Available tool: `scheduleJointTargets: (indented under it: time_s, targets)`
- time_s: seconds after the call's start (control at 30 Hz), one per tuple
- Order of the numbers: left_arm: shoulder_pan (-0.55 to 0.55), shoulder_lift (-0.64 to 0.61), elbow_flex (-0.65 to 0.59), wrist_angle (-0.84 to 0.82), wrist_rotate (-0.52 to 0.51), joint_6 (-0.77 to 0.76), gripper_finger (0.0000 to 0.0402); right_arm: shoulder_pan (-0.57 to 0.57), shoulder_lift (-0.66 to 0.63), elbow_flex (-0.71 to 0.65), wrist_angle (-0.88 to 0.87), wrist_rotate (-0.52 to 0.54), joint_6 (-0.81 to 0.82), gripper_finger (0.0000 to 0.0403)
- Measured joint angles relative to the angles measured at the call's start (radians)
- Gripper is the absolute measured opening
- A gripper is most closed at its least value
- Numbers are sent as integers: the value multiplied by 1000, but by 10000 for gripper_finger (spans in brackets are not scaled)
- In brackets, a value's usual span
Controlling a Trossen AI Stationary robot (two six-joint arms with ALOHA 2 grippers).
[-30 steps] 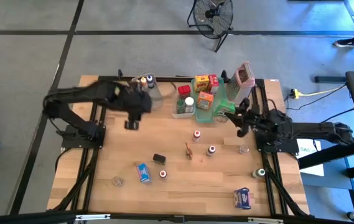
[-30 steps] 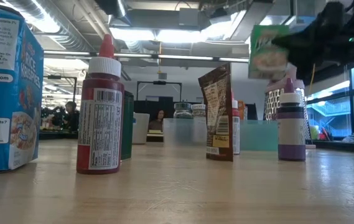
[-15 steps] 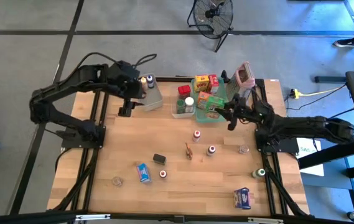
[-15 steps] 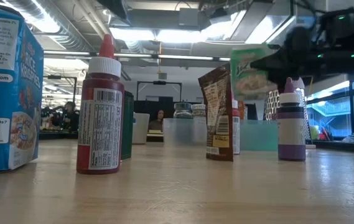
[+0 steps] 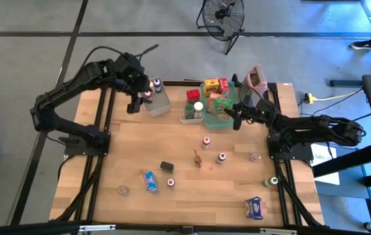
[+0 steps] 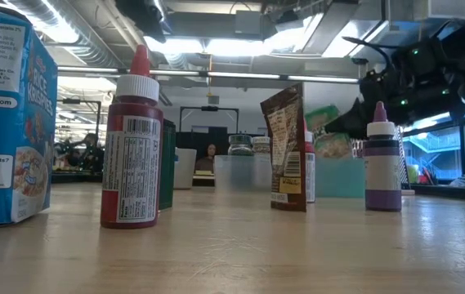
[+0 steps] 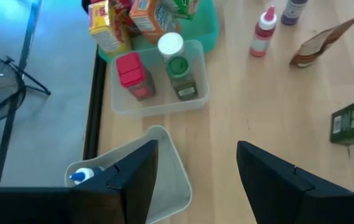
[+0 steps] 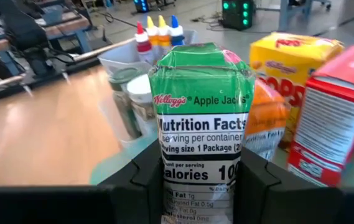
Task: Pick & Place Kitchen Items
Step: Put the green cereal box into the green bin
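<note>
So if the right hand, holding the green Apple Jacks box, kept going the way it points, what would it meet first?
Probably the orange box just ahead of the right hand and its Apple Jacks box; depth is unclear.

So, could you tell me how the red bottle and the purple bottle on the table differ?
In the low view the red bottle has a red tip on a white cap and stands near the camera. The purple bottle has a purple tip on its white cap and stands farther back, to the right. Both stand upright, untouched by either gripper.

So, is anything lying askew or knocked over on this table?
Nothing spilled or damaged. The small brown packet lies tilted on the bare table, and the blue box lies at a slant. The right gripper holds the green Apple Jacks box over the teal tray.
</note>
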Motion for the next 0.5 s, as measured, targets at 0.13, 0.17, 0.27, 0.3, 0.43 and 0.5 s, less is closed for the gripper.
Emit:
scheduleJointTargets:
  time_s: [0.13, 0.17, 0.27, 0.3, 0.43, 0.5]
  targets:
    - [13, 0, 0, 6, 2, 6, 212, -35, 23, 0, 2, -44, -14, 130]
    - [13, 0, 0, 9, 2, 6, 212, -42, 26, 0, 2, -64, -13, 130]
    - [13, 0, 0, 9, 2, 8, 212, -48, 32, 0, 4, -116, -5, 130]
    - [13, 0, 0, 9, 2, 8, 212, -47, 32, 0, 5, -122, -5, 130]
    - [13, 0, 0, 12, 2, 8, 212, -47, 32, 0, 6, -120, -10, 130]
    - [13, 0, 0, 12, 2, 8, 212, -47, 37, 0, 7, -120, -13, 130]
